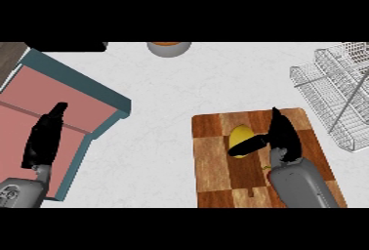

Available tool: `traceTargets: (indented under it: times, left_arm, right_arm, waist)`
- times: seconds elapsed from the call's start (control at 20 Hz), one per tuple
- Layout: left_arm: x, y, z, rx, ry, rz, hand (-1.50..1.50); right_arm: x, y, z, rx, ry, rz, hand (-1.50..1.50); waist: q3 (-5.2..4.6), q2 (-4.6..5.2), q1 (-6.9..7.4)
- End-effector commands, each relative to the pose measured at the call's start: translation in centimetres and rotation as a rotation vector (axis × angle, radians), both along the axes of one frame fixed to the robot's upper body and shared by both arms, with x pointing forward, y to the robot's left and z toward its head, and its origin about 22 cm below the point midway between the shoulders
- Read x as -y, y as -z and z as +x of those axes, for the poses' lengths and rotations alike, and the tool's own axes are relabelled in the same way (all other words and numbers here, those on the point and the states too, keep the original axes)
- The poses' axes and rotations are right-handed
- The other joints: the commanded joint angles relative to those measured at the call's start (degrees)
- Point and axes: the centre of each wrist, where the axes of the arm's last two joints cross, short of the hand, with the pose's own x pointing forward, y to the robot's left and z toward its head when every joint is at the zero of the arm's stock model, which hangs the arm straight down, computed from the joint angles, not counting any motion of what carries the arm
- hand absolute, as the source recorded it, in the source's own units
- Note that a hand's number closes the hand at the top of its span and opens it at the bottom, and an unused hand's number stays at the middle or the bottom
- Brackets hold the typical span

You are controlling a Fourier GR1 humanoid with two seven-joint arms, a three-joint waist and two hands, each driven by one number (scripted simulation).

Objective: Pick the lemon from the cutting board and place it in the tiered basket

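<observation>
While the yellow oval lemon (pixel 240 133) lies on the chequered brown wooden cutting board (pixel 216 166), a little above the board's middle, the right hand (pixel 286 141) is over the board just beside the fruit on its right. Its fingers (pixel 276 117) are straight and point away from the robot, spread well apart from the thumb (pixel 249 145), which reaches left across the lemon's lower part; nothing is clamped. The white wire tiered basket (pixel 338 88) stands on the pale tabletop (pixel 158 122) beyond the board's right corner, apart from the lemon. The left hand (pixel 43 141) rests with straight fingers held together over a pink panel with a teal rim (pixel 65 90) at the left. A grey round bowl (pixel 169 49) sits at the far edge
</observation>
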Motion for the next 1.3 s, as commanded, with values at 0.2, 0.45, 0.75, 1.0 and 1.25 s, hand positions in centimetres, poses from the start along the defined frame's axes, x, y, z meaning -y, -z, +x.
traceTargets:
  times: [0.2,0.45,0.75,1.0,1.25]
  left_arm:
    - [0.0,0.3,0.5,0.015,-0.008,-0.001,0.00]
    - [-1.6,-0.2,-0.4,0.006,0.001,0.015,0.00]
    - [1.3,0.9,-0.4,0.007,0.001,-0.014,0.00]
    - [-0.1,1.6,-0.8,0.009,0.015,0.013,0.00]
    - [-0.2,-0.1,-0.4,-0.008,0.016,-0.011,0.00]
  right_arm:
    - [-1.3,-1.4,1.4,-0.179,0.117,0.011,-1.50]
    - [-2.2,0.5,1.4,-0.227,0.084,0.083,1.50]
    - [-2.9,0.7,1.5,-0.252,-0.095,-0.072,1.50]
    - [-4.1,-0.6,1.9,-0.143,-0.003,0.052,1.50]
    - [-2.4,-2.8,1.4,-0.056,0.076,0.059,1.50]
  waist:
    - [0.08,0.21,-0.04]
    - [0.11,0.18,0.47]
    - [0.10,0.11,0.40]
    - [0.12,0.20,0.59]
    - [0.12,0.03,0.19]
